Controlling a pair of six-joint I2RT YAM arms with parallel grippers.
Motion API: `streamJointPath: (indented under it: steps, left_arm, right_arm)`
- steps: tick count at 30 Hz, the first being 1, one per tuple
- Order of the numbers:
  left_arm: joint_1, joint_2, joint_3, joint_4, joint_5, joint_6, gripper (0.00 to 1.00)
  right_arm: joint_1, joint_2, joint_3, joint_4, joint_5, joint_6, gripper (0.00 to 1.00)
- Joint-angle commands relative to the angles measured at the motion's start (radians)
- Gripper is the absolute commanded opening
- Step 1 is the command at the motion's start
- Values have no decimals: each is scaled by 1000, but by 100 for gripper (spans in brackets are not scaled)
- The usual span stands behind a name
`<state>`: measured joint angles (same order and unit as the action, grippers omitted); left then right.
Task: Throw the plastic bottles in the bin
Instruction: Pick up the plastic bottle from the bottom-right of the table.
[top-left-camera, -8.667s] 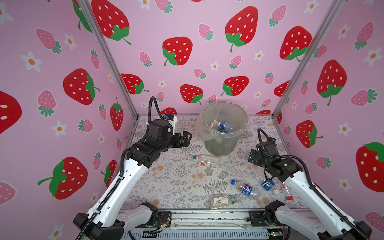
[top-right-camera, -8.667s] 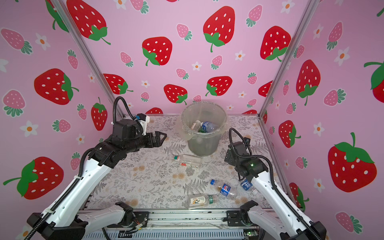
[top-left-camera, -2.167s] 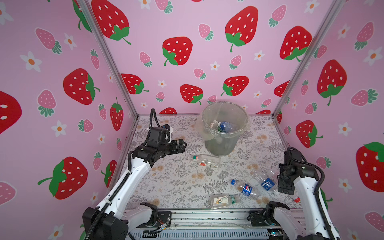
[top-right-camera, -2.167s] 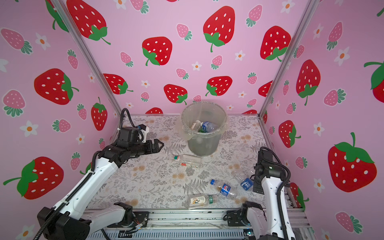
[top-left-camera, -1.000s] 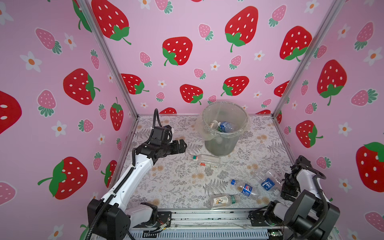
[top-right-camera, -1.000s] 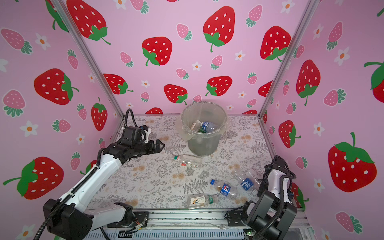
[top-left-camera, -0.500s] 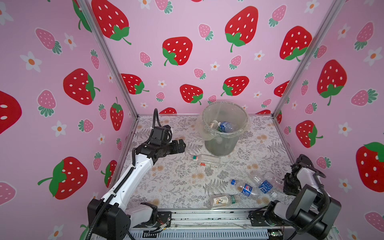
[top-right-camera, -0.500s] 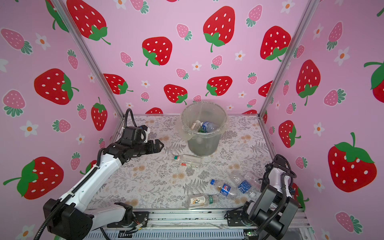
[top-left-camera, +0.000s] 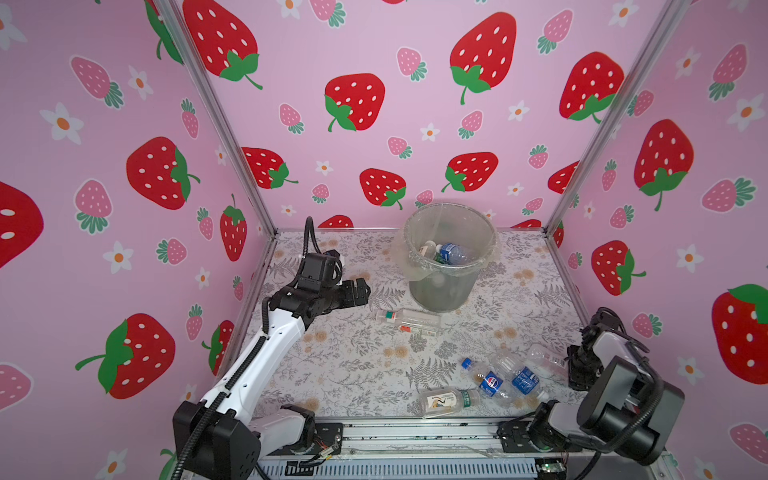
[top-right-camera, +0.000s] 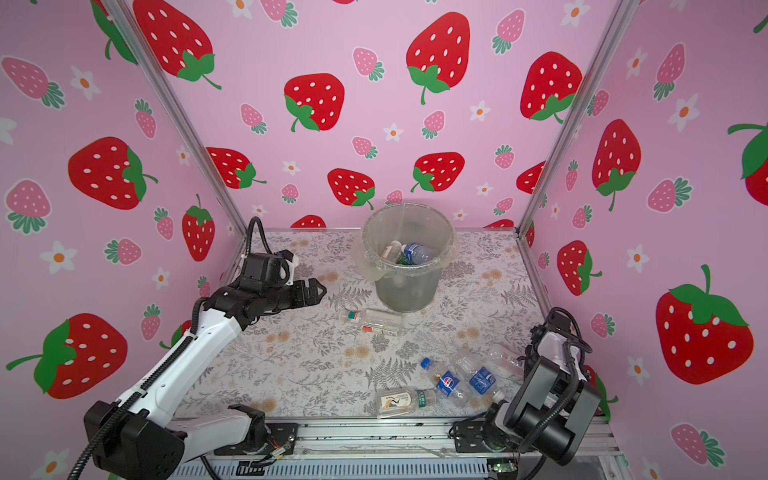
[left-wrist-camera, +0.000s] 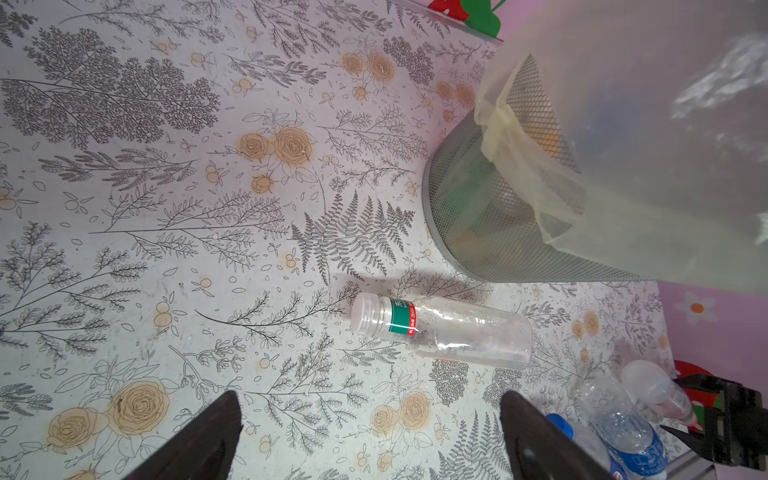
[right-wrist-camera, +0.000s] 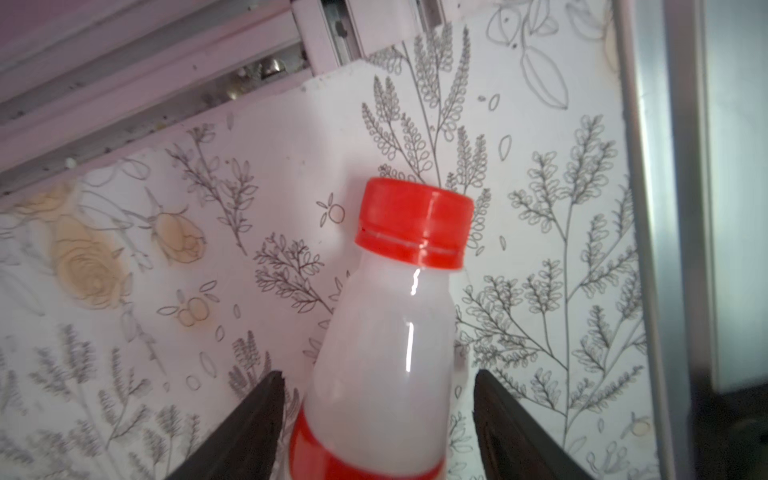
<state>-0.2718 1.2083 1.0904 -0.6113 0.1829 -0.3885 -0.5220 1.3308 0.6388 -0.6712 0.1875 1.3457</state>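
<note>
Newly, right end effector (right-wrist-camera: 377, 373) astride bottle (right-wrist-camera: 386, 324)

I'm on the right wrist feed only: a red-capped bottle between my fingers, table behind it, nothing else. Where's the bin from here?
Observer: The bin stands at the far middle of the table. The right gripper is at the near right corner, well away from it.
Operator: Anything in the bin already?
Observer: Yes, a blue-labelled bottle lies inside, with at least one more beside it.
Operator: And the left arm?
Observer: The left gripper hovers open and empty, facing a clear white-capped bottle that lies on the table in front of the bin.
</note>
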Motion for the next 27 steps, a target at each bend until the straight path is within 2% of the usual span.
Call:
streamJointPath:
  steps: [1,6,8,10,17,23,27]
  left_arm:
    - [10,-15,28,-28,-7,14,99]
    - [13,-15,27,-27,-11,13,99]
    - [16,-11,29,-26,-7,14,99]
    - [20,-9,30,-27,-5,13,99]
    - [40,-16,30,-27,2,10,99]
    - [55,-13,31,-32,-4,10,99]
    - [58,-13,29,-35,-11,9,99]
  right_arm:
    - [-6,29,-1,22,-6,-17,68]
    - [-6,9,20,27,10,-23,54]
    - [-6,-39,26,33,4,-24,51]
    - [-6,-94,38,60,-2,-47,42]
    - [-2,-168,161,96,-15,-225,40]
    - [36,-179,220,221,-164,-391,39]
    - [80,-230,173,477,-383,-526,42]
